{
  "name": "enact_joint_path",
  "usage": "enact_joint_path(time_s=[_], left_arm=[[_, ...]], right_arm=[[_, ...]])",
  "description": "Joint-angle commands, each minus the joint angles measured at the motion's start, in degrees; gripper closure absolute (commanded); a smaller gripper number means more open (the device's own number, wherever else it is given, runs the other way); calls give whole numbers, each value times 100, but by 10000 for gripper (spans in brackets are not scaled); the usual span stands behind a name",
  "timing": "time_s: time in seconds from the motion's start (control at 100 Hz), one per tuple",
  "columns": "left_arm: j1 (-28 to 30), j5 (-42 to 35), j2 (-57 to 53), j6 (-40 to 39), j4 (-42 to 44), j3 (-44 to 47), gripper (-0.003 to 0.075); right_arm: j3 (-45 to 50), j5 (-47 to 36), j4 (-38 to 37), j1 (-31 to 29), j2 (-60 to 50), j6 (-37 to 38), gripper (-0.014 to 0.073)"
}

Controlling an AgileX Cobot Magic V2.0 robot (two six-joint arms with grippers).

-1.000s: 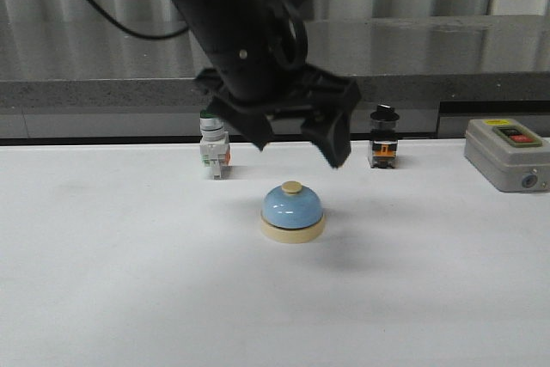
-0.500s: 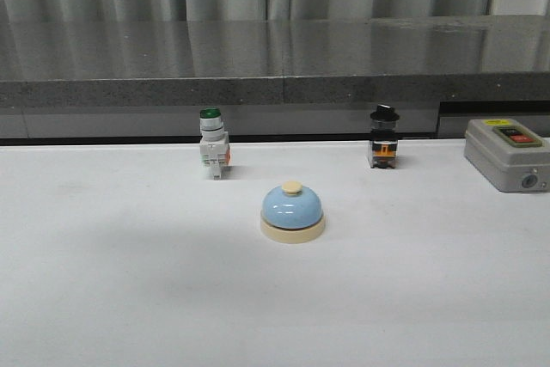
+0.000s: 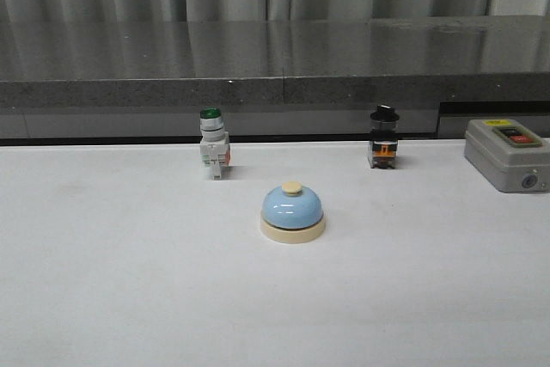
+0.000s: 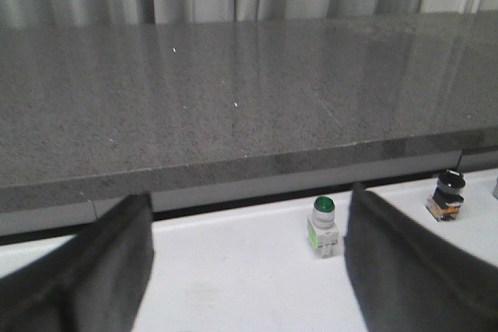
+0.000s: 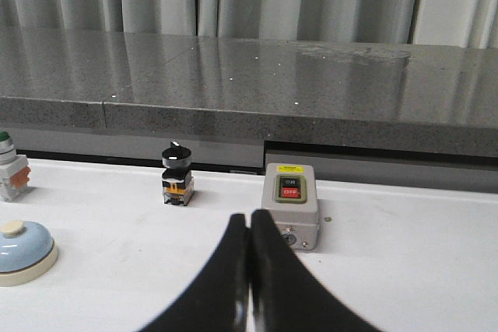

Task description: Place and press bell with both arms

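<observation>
1. The bell (image 3: pixel 292 211), a small light-blue dome on a cream base with a cream button on top, sits upright on the white table (image 3: pixel 129 298), near the middle of the front view. Nothing is touching it.
2. Neither of my arms appears in the front view.
3. My left gripper (image 4: pixel 247 270) shows in the left wrist view. Its two black fingers (image 4: pixel 93 270) are spread wide apart, with nothing between them.
4. Between those fingers I see the green-capped push-button switch (image 4: pixel 323 225) standing at the back of the table, in front of the grey stone ledge (image 4: pixel 233 99).
5. My right gripper (image 5: pixel 249 285) shows in the right wrist view. Its two black fingers are pressed together, tips touching, holding nothing.
6. In the right wrist view the bell (image 5: pixel 22 252) lies well off to one side of my right gripper, apart from it.
7. Beyond the right fingertips stands a grey control box (image 5: pixel 290 215) with green and red on/off buttons.
8. A black-capped switch (image 5: pixel 175 173) stands at the back of the table, between the bell and the control box.
</observation>
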Motion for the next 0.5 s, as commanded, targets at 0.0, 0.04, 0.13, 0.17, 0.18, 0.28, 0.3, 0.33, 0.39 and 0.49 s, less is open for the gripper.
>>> enact_joint_path(time_s=[0.0,0.04,0.13,0.17,0.18,0.28,0.3,0.33,0.39,0.49], left_arm=[[74,-455,-616,-25,83,122,395],[85,-455,-887,-25,118,224,470],[85,-416,-1321,-25,216,377,625],[85,-365,-1423,-25,230,429,692],[85,-351,-1454,-25,230,442,702],[85,-286,-1537,-25,311,517,741],[85,-273,-1537,-25,311,515,741],[85,-255,-1537,-25,311,515,741],[85,-255,-1526,-25,311,515,741],[85,-255,-1526,-25,311,515,741]], right_arm=[[-80,-482,-44,10,-106,-24,654],[-80,-482,-44,10,-106,-24,654],[-80,-482,-44,10,-106,-24,654],[-80,-482,-44,10,-106,-24,654],[-80,-482,-44,10,-106,-24,654],[-80,-482,-44,10,-106,-24,654],[-80,-482,-44,10,-106,-24,654],[-80,-482,-44,10,-106,-24,654],[-80,-482,-44,10,-106,-24,654],[-80,-482,-44,10,-106,-24,654]])
